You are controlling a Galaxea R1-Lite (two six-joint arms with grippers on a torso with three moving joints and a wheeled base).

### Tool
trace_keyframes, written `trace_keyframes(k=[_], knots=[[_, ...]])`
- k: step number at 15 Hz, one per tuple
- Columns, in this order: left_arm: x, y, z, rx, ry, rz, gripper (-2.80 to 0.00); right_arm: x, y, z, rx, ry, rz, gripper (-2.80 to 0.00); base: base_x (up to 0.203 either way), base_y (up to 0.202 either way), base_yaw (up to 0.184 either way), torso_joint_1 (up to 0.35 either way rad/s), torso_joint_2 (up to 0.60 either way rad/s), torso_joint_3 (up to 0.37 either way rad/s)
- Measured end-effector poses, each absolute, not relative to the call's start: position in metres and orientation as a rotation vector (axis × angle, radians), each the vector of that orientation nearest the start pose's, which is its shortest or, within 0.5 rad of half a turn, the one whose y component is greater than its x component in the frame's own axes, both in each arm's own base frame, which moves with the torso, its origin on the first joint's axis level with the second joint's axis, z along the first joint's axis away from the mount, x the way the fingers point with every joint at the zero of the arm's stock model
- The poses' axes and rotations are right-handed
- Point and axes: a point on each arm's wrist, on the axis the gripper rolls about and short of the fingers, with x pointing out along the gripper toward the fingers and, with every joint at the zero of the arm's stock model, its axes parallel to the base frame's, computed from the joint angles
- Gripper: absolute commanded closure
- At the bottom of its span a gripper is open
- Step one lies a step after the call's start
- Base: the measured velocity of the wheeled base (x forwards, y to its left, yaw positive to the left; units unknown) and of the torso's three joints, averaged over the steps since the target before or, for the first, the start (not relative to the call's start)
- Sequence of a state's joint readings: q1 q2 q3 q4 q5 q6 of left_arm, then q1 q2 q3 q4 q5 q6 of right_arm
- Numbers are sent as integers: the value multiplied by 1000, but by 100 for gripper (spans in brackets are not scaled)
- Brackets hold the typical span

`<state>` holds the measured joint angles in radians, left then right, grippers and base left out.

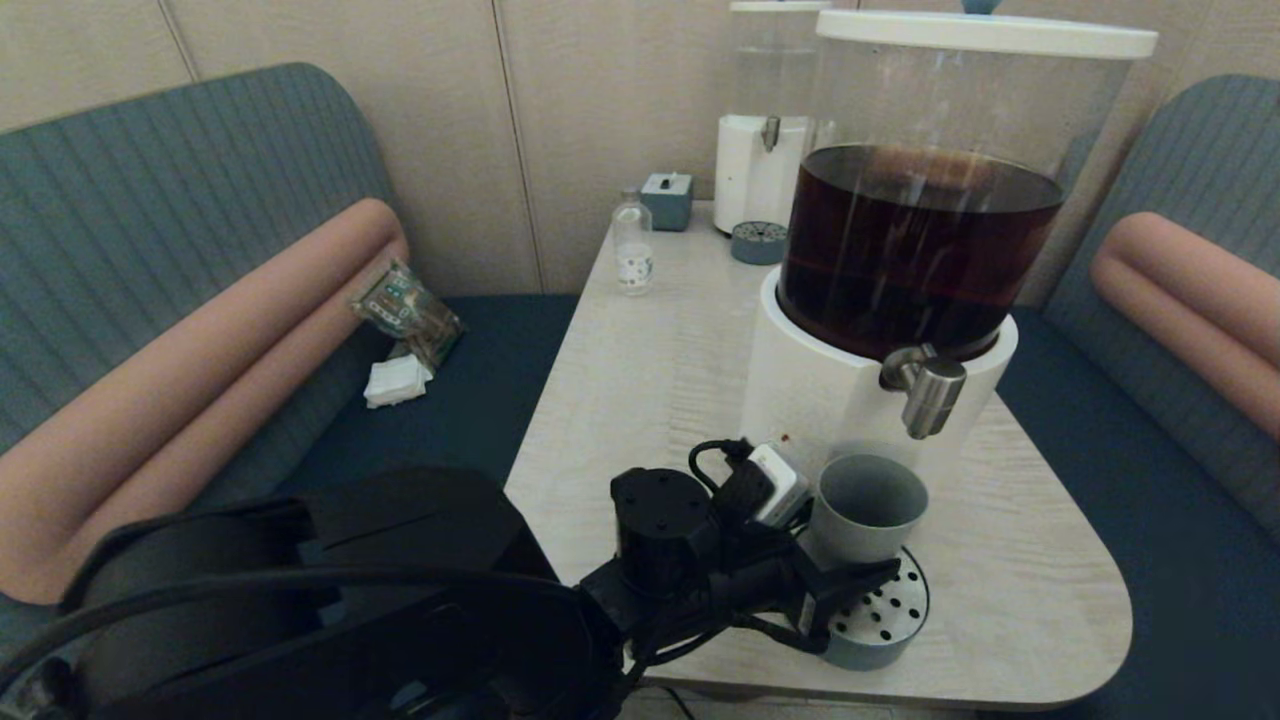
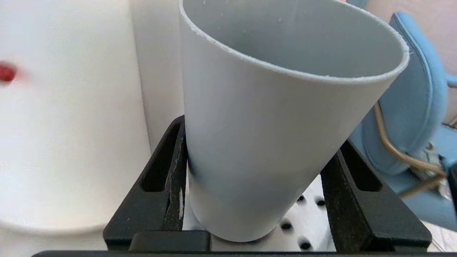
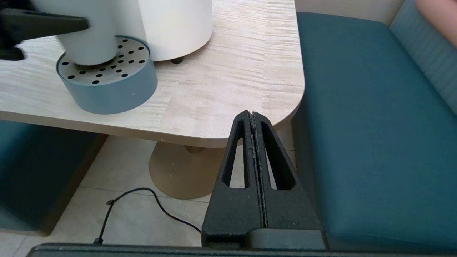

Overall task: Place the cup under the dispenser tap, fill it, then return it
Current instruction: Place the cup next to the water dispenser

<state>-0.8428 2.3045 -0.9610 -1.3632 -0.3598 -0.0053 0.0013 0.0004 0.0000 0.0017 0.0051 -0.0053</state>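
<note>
The grey-blue cup (image 1: pixel 862 510) stands empty on a round perforated drip tray (image 1: pixel 895 615) in front of the big white-based dispenser (image 1: pixel 810 390) holding dark brown liquid. The steel dispenser tap (image 1: pixel 925 390) hangs above and slightly to the right of the cup's rim. My left gripper (image 1: pixel 845 565) is shut on the cup (image 2: pixel 271 135) low down, one black finger (image 2: pixel 175 171) on each side. The cup's bottom touches the tray (image 2: pixel 321 214). My right gripper (image 3: pixel 252 116) is shut on nothing, below the table's near right corner. It is out of the head view.
A small clear labelled bottle (image 1: pixel 632 245), a grey box (image 1: pixel 667 200), a second drip tray (image 1: pixel 758 242) and a clear-liquid dispenser (image 1: pixel 765 120) stand at the table's far end. Teal benches (image 3: pixel 371 125) flank the table (image 1: pixel 640 390). A packet (image 1: pixel 408 312) lies on the left bench.
</note>
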Motion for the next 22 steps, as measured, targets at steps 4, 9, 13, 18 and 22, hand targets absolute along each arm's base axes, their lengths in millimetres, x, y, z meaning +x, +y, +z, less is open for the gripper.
trace_keyframes(k=[4,9,13,18,22], knots=[[263,-300,78,-5,1,-1173,0,-23,0,75,-6,2,6,0,0,0,0,0,0,0],[271,-270,94,-10,-15,-1096,0,-23,0,75,-6,2,6,0,0,0,0,0,0,0],[290,-225,107,-11,-23,-973,0,-23,0,75,-6,2,6,0,0,0,0,0,0,0],[340,-152,122,-8,-91,-738,0,-23,0,75,-6,2,6,0,0,0,0,0,0,0],[386,-127,117,-2,-158,-642,0,-23,0,75,-5,2,6,0,0,0,0,0,0,0]])
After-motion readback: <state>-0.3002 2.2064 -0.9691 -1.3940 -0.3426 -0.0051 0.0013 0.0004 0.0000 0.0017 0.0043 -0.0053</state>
